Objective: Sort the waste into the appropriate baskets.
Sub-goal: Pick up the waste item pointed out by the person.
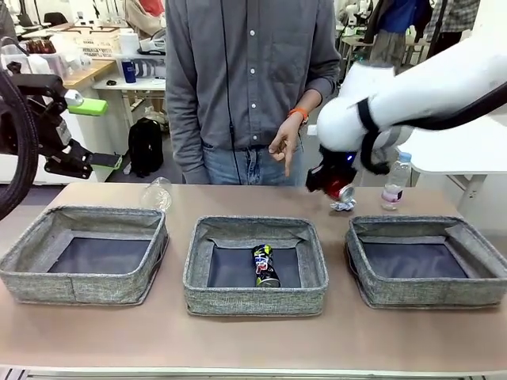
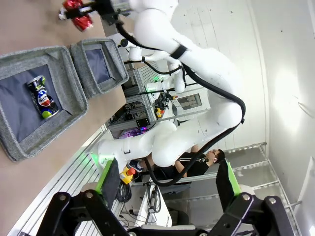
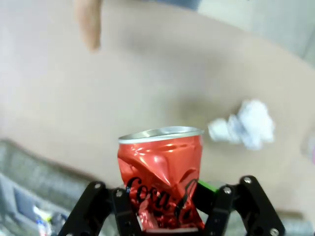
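Red can (image 3: 161, 172) tight in right gripper (image 3: 170, 201), paper wad (image 3: 246, 124) just beyond; left gripper (image 2: 168, 182) agape.

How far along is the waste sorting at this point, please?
Done: the dark blue-and-yellow drink can lies in the middle grey woven basket. In hand: the right gripper is shut on the crushed red drink can, over the table. To do: the clear plastic cup, the small blue-capped water bottle and the white paper wad sit on the table.
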Available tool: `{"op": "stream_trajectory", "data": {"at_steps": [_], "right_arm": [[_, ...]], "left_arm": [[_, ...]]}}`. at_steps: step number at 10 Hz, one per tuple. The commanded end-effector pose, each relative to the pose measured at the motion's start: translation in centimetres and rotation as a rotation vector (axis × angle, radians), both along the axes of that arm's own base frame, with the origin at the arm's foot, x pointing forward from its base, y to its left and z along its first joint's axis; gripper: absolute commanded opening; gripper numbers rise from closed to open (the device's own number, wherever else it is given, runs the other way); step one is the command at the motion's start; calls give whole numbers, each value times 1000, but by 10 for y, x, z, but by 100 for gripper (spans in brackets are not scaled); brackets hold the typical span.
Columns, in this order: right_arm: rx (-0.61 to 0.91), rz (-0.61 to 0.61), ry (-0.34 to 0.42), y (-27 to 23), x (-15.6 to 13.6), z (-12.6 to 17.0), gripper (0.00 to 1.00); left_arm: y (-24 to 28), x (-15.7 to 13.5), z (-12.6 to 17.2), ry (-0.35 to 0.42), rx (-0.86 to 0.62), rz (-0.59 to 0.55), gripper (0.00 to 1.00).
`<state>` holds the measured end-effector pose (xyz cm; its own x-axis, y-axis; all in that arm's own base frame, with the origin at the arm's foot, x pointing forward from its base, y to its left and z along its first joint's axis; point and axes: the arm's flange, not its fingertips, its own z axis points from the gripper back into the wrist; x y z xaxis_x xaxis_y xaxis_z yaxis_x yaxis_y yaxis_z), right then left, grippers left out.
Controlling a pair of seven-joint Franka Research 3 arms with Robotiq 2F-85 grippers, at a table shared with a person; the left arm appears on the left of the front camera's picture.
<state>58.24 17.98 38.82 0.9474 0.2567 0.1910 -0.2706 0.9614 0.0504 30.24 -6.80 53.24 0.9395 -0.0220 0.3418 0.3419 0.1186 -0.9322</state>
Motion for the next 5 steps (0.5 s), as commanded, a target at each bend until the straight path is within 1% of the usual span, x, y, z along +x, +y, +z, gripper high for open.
{"op": "stream_trajectory", "data": {"at_steps": [1,3,4,5], "right_arm": [[8,-107,99,-18,-47,47,0],[33,-293,124,-12,-98,95,0],[8,-370,175,-5,-117,109,0],[-25,-463,164,4,-134,119,0]], "left_arm": [[-3,-1,1,-19,-26,-1,100],[-3,-1,1,-19,-26,-1,100],[-3,-1,1,-19,-26,-1,100],[-3,-1,1,-19,-26,-1,100]]}}
